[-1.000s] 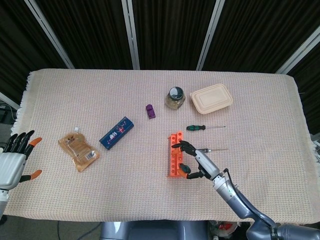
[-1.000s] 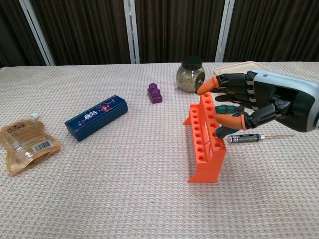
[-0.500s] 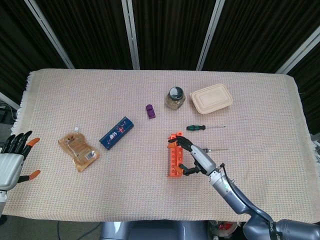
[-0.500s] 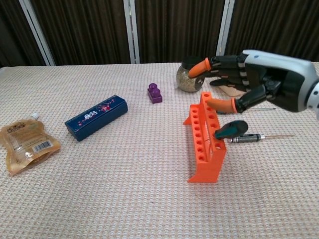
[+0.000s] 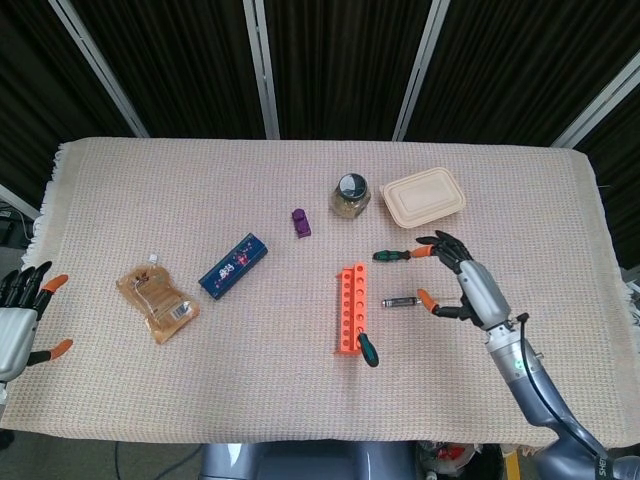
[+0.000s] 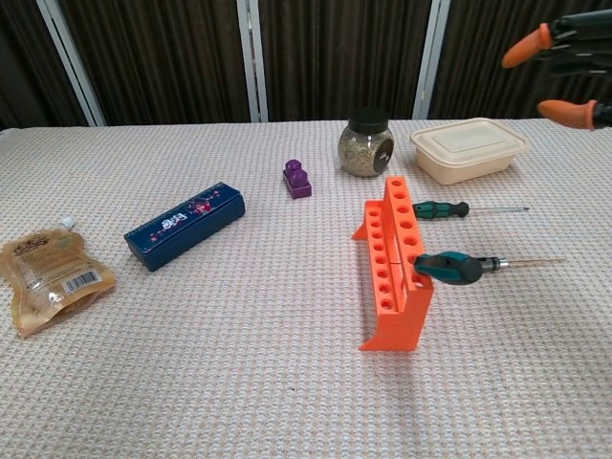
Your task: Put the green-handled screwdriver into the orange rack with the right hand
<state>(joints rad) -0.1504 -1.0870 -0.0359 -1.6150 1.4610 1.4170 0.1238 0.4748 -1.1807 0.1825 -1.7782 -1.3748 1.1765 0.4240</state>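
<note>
The orange rack [image 5: 348,309] [image 6: 394,270] stands upright at mid-table. A green-handled screwdriver [image 5: 368,348] [image 6: 448,268] sticks out of the rack's near end, handle tilted to the right, with nothing holding it. A second green-handled screwdriver [image 5: 392,256] [image 6: 441,208] lies flat on the cloth behind the rack. My right hand [image 5: 465,285] [image 6: 588,48] hovers to the right of the rack, fingers spread and empty. My left hand [image 5: 20,320] is at the table's far left edge, open and empty; only the head view shows it.
A small grey screwdriver [image 5: 402,301] [image 6: 492,261] lies just right of the rack. Behind are a jar [image 5: 350,194], a beige lidded box [image 5: 423,197] and a purple block [image 5: 300,222]. A blue box [image 5: 234,265] and a snack pouch [image 5: 156,299] lie to the left.
My right hand let go of the green-handled screwdriver, lifted and drew back to the right of the rack. The screwdriver stays in the rack. My left hand slid slightly down and left.
</note>
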